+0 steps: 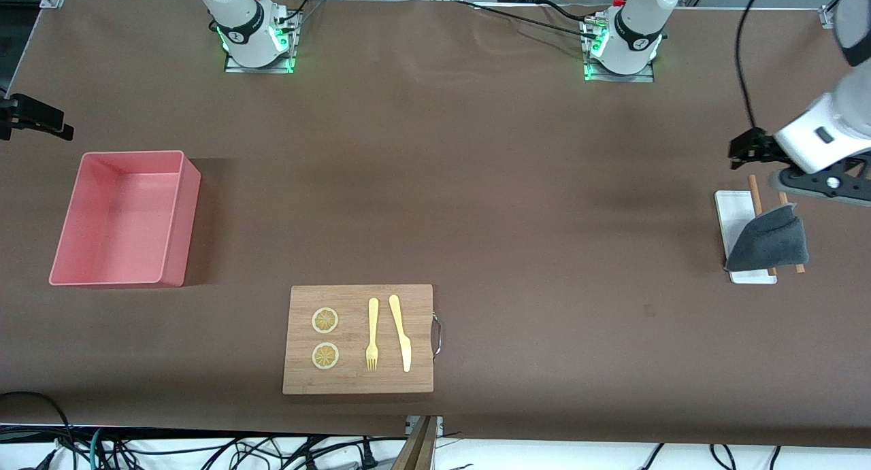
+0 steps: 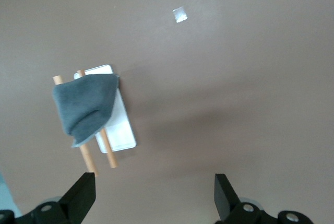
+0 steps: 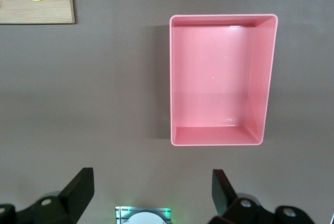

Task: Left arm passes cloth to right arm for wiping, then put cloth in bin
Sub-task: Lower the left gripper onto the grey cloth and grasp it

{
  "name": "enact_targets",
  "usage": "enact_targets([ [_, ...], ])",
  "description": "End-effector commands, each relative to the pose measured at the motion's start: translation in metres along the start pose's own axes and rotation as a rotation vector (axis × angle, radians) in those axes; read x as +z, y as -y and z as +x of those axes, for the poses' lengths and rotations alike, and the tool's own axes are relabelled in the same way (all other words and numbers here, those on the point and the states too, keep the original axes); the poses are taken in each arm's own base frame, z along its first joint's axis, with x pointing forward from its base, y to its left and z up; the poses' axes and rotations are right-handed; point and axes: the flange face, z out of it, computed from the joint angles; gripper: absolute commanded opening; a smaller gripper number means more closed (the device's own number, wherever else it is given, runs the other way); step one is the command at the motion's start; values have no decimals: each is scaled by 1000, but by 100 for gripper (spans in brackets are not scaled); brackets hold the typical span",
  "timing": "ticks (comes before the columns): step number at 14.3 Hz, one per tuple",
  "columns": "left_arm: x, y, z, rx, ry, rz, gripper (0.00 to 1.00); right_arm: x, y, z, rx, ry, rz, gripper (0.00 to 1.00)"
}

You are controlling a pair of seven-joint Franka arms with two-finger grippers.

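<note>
Front view is giving me the whole table: I am seeing the cloth (image 1: 769, 242) draped over two wooden rods (image 1: 754, 194) that are lying across a small white tray (image 1: 729, 215) at the left arm's end of the table. I am reading that perch as deliberate: the rods are keeping the fabric raised off the surface, so a finger can get under an edge instead of scraping flat against the table.

I am holding the left gripper (image 1: 782, 162) up over the table just beside the tray, jaws spread wide and carrying nothing. From the left wrist view its two black fingers (image 2: 81, 195) are standing well apart with the cloth (image 2: 86, 106) showing between and past them, not yet touched. I am judging the first pickup as not begun.

The right gripper (image 3: 151, 190) is waiting, fingers parted and empty, looking straight down from the right wrist view at the pink bin (image 3: 263, 78), which has nothing in it. In the front view that bin (image 1: 184, 184) is sitting toward the right arm's end of the table, well apart from the cloth.

Between them, nearer the front camera, the cutting board (image 1: 415, 375) is carrying two lemon slices (image 1: 324, 320), a fork (image 1: 372, 334) and a knife (image 1: 400, 332).
</note>
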Motion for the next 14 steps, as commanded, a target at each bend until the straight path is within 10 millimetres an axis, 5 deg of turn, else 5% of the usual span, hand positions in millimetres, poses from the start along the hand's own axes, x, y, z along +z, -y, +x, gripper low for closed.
enact_targets([
  [1, 5, 46, -13, 141, 3, 2, 100, -4, -4, -1, -2, -9, 0, 100],
  [8, 58, 150, -39, 399, -41, -17, 100, -3, -4, 0, -3, -8, 0, 100],
  [11, 114, 210, -70, 505, -165, -76, 100, -2, -4, 1, -3, -4, 0, 100],
  [14, 189, 264, -81, 608, -282, -121, 100, -2, -4, 1, -3, -4, -1, 100],
])
